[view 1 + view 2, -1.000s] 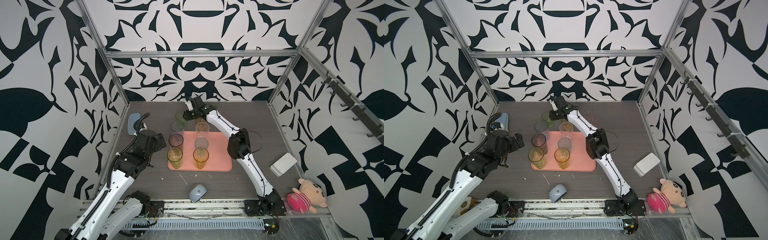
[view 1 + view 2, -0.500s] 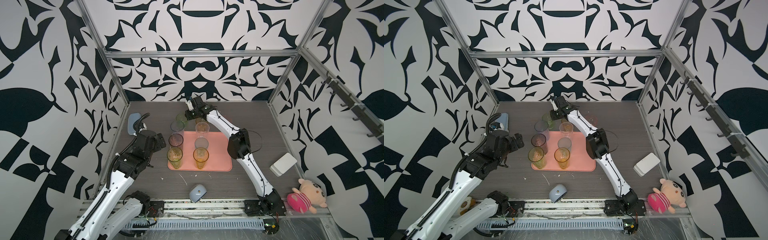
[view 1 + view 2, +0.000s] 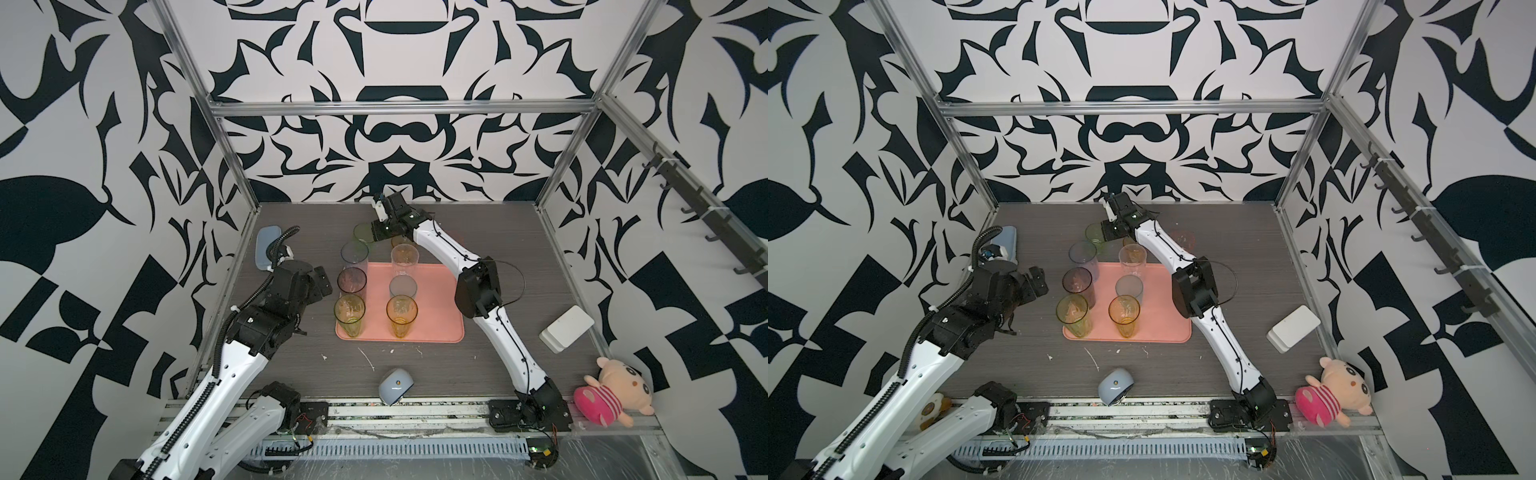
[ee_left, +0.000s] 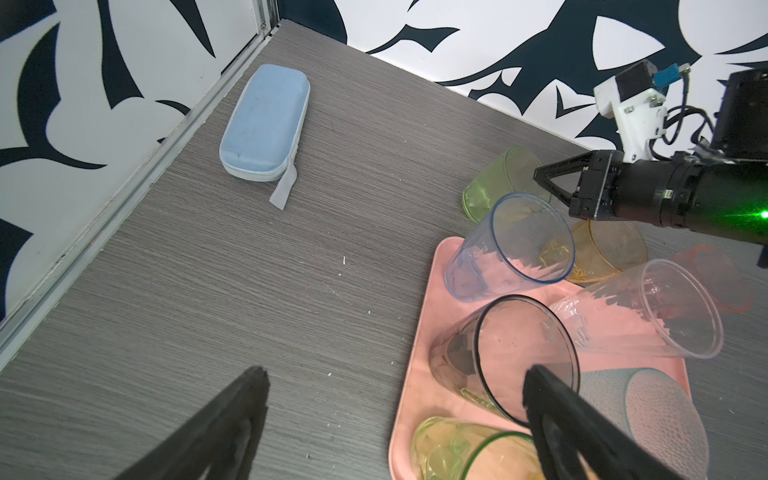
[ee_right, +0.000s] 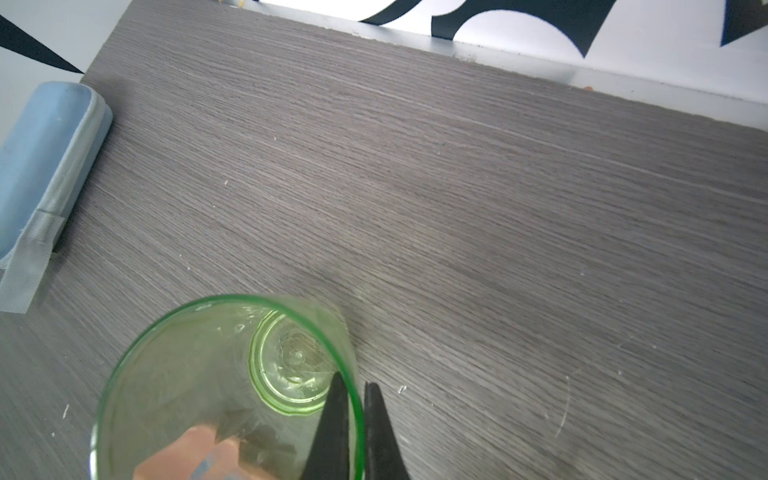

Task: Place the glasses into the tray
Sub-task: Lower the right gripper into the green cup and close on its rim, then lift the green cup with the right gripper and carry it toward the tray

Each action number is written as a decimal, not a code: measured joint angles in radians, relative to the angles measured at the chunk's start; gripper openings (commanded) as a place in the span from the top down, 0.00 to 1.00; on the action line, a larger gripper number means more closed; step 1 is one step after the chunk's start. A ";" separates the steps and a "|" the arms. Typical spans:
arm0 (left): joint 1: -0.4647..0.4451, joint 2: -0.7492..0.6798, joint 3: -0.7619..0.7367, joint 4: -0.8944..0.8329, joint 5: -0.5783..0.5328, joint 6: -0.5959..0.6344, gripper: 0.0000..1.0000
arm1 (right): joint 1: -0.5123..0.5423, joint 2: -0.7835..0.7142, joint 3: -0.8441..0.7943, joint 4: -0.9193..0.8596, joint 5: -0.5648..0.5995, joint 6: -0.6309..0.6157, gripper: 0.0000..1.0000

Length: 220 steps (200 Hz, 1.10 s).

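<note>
We see the right arm stretched far across the table, its gripper (image 5: 353, 384) pinched onto the rim of the green glass (image 5: 216, 374), off the tray (image 3: 436, 307) near its far left corner. The left gripper (image 4: 397, 370) hangs wide open and empty beside the tray. The table (image 3: 478, 232) is grey wood-grain and the walls are patterned black and white. The other glasses (image 3: 402, 309) are see-through and stand upright, most of them on the flat pink tray.
</note>
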 measured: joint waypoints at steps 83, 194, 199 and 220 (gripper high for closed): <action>0.000 -0.002 0.000 0.000 0.000 0.000 0.00 | 0.000 -0.003 0.024 -0.019 0.023 -0.022 1.00; 0.000 -0.014 0.005 -0.020 0.004 -0.001 0.01 | -0.032 -0.219 0.059 -0.171 0.118 -0.048 1.00; 0.000 -0.015 0.006 -0.021 0.005 -0.001 0.01 | -0.037 -0.232 0.059 -0.180 0.123 -0.047 1.00; 0.000 -0.018 0.014 -0.021 0.009 0.000 0.01 | -0.065 -0.281 0.059 -0.219 0.143 -0.043 1.00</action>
